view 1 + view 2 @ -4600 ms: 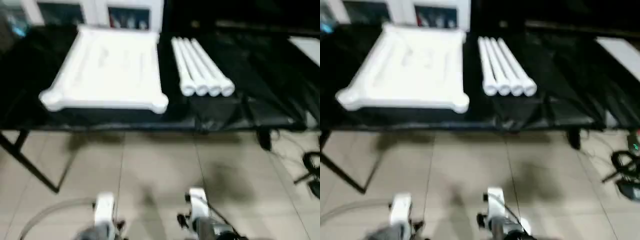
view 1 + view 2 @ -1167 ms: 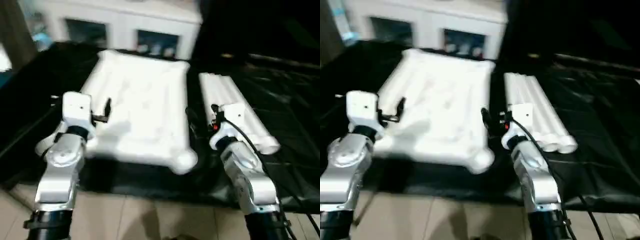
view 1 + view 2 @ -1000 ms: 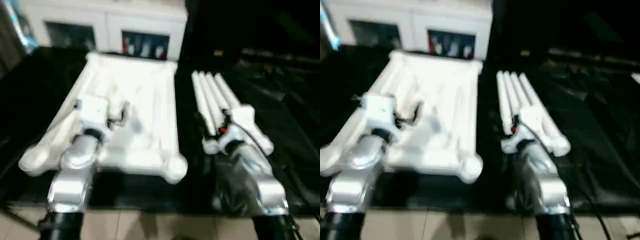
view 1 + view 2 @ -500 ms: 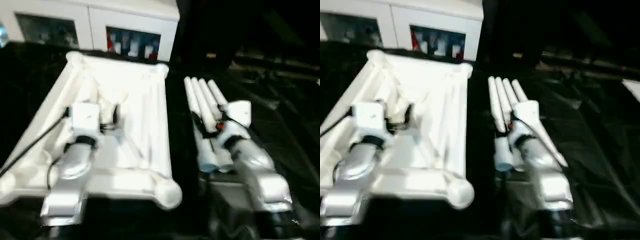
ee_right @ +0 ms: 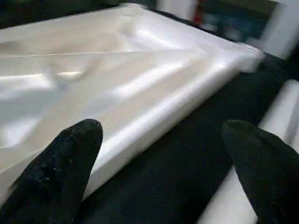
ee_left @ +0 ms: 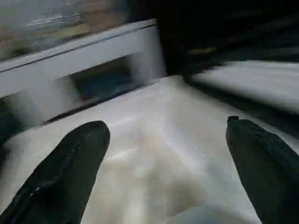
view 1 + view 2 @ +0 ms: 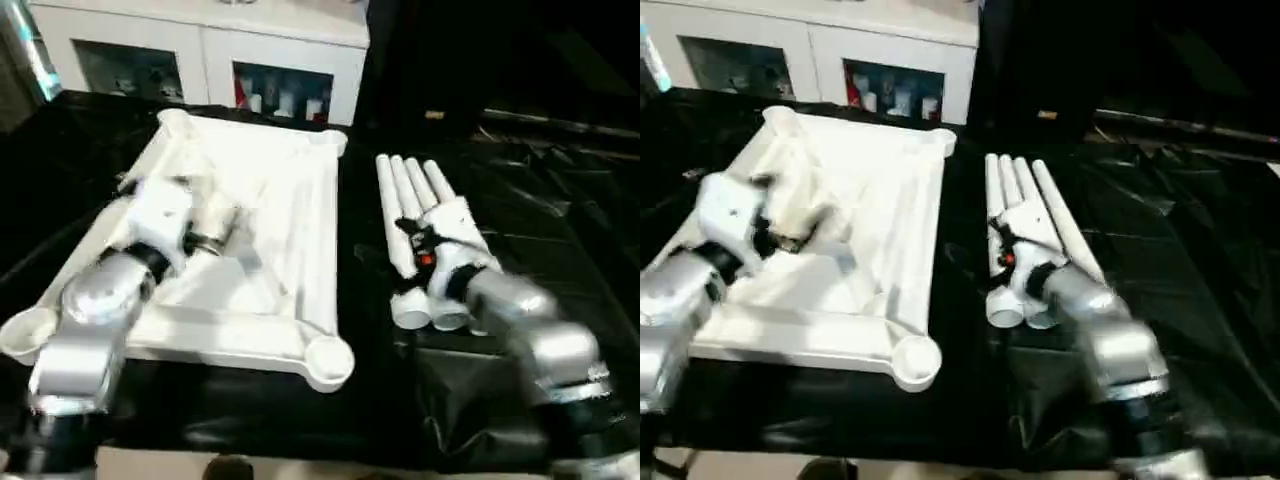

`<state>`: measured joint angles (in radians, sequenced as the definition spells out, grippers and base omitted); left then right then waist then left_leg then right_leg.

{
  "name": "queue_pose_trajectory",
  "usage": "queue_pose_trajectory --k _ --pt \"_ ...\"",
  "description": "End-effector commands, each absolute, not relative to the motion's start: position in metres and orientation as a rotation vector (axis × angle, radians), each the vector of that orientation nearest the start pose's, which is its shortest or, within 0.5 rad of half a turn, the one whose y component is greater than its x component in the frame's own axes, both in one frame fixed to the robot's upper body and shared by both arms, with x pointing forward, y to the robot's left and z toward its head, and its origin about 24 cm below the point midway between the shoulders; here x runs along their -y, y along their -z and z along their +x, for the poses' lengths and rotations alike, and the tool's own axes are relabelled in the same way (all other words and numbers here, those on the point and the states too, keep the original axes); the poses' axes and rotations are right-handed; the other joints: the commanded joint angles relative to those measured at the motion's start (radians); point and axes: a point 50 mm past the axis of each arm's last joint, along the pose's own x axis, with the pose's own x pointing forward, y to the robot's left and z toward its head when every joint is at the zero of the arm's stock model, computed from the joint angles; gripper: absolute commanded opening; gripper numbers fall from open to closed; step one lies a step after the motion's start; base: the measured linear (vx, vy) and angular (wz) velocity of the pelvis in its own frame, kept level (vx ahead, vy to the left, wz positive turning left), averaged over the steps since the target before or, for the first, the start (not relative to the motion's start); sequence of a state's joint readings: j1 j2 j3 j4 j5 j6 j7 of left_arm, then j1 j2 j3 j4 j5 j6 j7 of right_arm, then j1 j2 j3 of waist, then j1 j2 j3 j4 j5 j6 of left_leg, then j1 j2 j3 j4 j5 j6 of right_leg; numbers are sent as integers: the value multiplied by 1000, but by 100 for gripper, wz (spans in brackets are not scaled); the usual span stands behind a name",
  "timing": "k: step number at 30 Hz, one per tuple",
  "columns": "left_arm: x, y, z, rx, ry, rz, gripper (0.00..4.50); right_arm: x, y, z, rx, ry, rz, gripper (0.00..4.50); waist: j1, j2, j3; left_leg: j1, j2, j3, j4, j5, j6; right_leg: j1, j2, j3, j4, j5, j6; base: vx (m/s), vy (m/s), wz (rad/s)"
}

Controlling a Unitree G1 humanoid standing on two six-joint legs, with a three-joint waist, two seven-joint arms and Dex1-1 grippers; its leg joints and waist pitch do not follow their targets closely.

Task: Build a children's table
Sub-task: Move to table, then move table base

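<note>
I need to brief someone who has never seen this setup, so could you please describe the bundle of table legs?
On the black-draped work table, look beside the wide, flat white tabletop, on the robot's right. The legs are four long white tubes lying side by side, open ends toward the robot.

The white plastic rectangular tabletop (image 7: pixel 270 230) lies on the large black-draped work table (image 7: pixel 560 230), its corner sockets facing up. Just right of the tabletop, apart from it, four long white tube legs (image 7: pixel 408 215) lie side by side on the same table. Behind the tabletop, beyond the table's far edge, stands a white cabinet (image 7: pixel 200 50).
</note>
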<state>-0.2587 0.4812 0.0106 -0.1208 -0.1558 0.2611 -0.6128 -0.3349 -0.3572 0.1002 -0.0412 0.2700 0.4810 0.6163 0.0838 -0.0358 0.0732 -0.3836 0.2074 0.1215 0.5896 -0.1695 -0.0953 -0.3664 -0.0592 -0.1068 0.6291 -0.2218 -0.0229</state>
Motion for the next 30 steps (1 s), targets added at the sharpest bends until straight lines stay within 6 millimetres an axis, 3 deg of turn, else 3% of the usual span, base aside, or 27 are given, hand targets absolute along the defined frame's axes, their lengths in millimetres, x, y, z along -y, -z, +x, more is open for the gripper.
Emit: queue_pose_trajectory --k 1,2,4,5,6,7,8,9,10,11,13,14,15,17,19,20,25,26,30 --pt "-175 -125 275 -50 924 349 449 149 -106 289 -187 -876 -146 450 -3 51 -69 20 26 -6 -81 -355 -47 32 -82 63 -95 -254 -116 10 61 -15" --pt "-173 -123 272 -86 1002 352 449 154 -105 287 -199 -901 -173 450 -1 56 -61 16 25 -3 -87 -388 -43 28 -74 64 -86 -255 -131 24 87 -18" --pt "-169 -117 266 -184 1110 366 449 164 -107 277 -225 -959 -213 450 0 43 -68 28 24 9 -80 -391 -29 24 -74 74 -90 -252 -146 11 31 -6" --pt "-169 -113 263 -233 1155 408 449 168 -110 271 -234 -999 -225 450 0 40 -70 20 20 17 -76 -332 -9 27 -76 79 -85 -229 -158 0 0 0" --pt "-169 -113 263 -233 1155 408 449 168 -110 271 -234 -999 -225 450 0 30 -72 18 20 22 -74 -303 2 28 -76 80 -87 -229 -156 0 0 0" --pt "-171 -105 256 -336 1238 468 449 173 -115 263 -254 -1063 -248 450 5 35 -76 15 22 22 -72 -247 17 33 -76 83 -80 -205 -156 0 0 0" --pt "-170 -101 253 -372 1283 487 449 177 -117 260 -275 -1096 -267 450 0 26 -79 12 23 27 -68 -204 32 32 -71 85 -76 -158 -151 0 0 0" --pt "-169 -100 252 -373 1294 486 449 178 -117 260 -284 -1109 -273 450 1 30 -80 12 21 26 -67 -186 37 33 -70 85 -72 -141 -154 0 0 0" --pt "-168 -99 251 -372 1303 485 449 179 -118 259 -292 -1119 -278 450 0 29 -80 11 21 30 -64 -159 43 32 -71 86 -71 -119 -159 0 0 0" --pt "-166 -99 251 -369 1311 482 422 180 -119 259 -300 -1135 -284 450 -1 26 -80 10 20 32 -64 -155 45 32 -71 86 -72 -118 -162 0 0 0" --pt "-166 -101 249 -374 1340 479 415 180 -121 256 -314 -1186 -299 450 -4 30 -77 13 21 34 -65 -190 42 27 -70 87 -76 -168 -164 0 0 0" --pt "-166 -103 245 -393 1373 487 415 179 -123 255 -325 -1218 -319 450 -6 22 -76 17 22 35 -65 -206 42 24 -70 88 -79 -190 -163 0 0 0" --pt "-166 -103 245 -393 1373 487 397 179 -123 255 -325 -1218 -319 450 -6 24 -75 18 22 35 -66 -213 41 23 -70 88 -79 -205 -163 0 0 0" --pt "-167 -101 240 -443 1396 515 371 177 -120 254 -338 -1243 -343 450 -6 17 -71 22 22 39 -66 -240 38 17 -70 91 -86 -271 -149 0 0 0" --pt "-167 -100 239 -458 1400 522 375 176 -119 253 -342 -1249 -346 450 -5 20 -69 22 23 38 -69 -248 33 14 -71 92 -87 -300 -138 0 0 0" --pt "-170 -98 234 -508 1413 553 343 175 -116 252 -361 -1268 -365 450 -4 14 -69 25 23 39 -68 -260 28 13 -71 93 -91 -327 -128 0 0 0" --pt "-174 -90 230 -549 1371 639 318 173 -112 252 -383 -1284 -381 450 -2 13 -67 27 25 39 -71 -281 16 10 -70 95 -91 -351 -116 0 0 0" --pt "-175 -87 231 -561 1357 665 283 172 -112 251 -385 -1291 -385 450 0 13 -67 31 26 40 -70 -288 15 7 -69 96 -94 -360 -112 0 0 0" --pt "-175 -85 231 -580 1348 678 267 171 -112 250 -388 -1300 -387 450 2 12 -68 31 27 40 -72 -293 10 7 -69 97 -92 -343 -118 0 0 0"
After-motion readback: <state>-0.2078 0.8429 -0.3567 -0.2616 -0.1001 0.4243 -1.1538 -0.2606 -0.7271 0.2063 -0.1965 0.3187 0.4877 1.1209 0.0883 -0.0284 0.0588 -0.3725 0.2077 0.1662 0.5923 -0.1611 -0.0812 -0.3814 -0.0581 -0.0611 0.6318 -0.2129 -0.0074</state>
